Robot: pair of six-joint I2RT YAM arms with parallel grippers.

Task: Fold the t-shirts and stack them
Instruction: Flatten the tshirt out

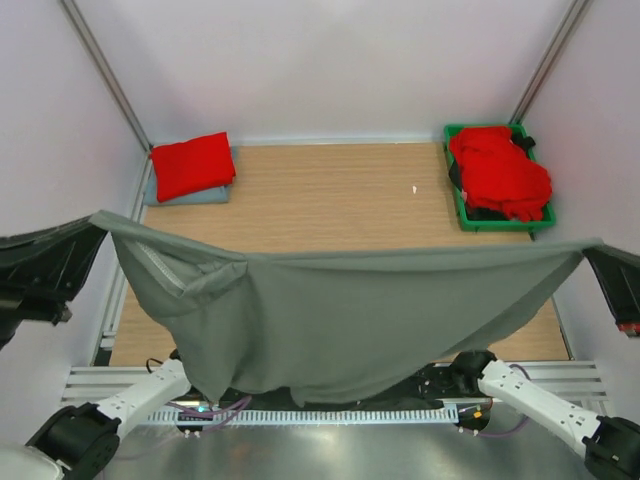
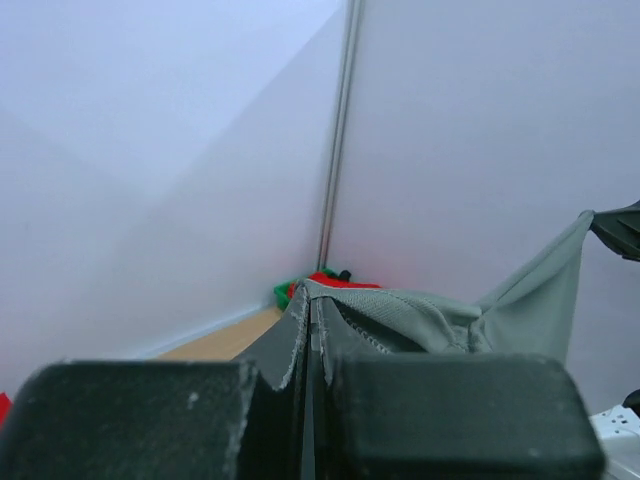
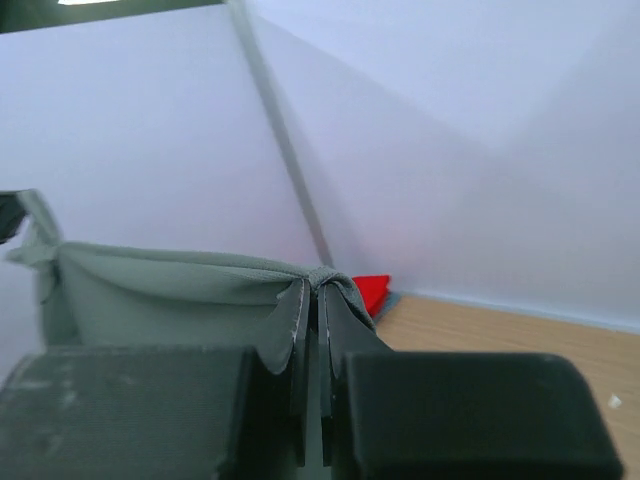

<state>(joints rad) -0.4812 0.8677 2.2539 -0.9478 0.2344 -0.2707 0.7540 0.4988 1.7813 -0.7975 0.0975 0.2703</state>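
A grey t-shirt (image 1: 340, 320) hangs spread in the air between my two grippers, sagging in the middle above the near half of the table. My left gripper (image 1: 97, 222) is shut on its left corner, which shows in the left wrist view (image 2: 308, 310) with the cloth (image 2: 420, 315) running off to the right. My right gripper (image 1: 590, 248) is shut on its right corner, which also shows in the right wrist view (image 3: 315, 290). A folded red t-shirt (image 1: 192, 165) lies on a folded pale blue-grey t-shirt (image 1: 190, 196) at the back left.
A green bin (image 1: 463, 215) at the back right holds several crumpled red t-shirts (image 1: 500, 172) and something dark. A small white speck (image 1: 414, 188) lies on the wooden table. White walls close in on both sides and at the back.
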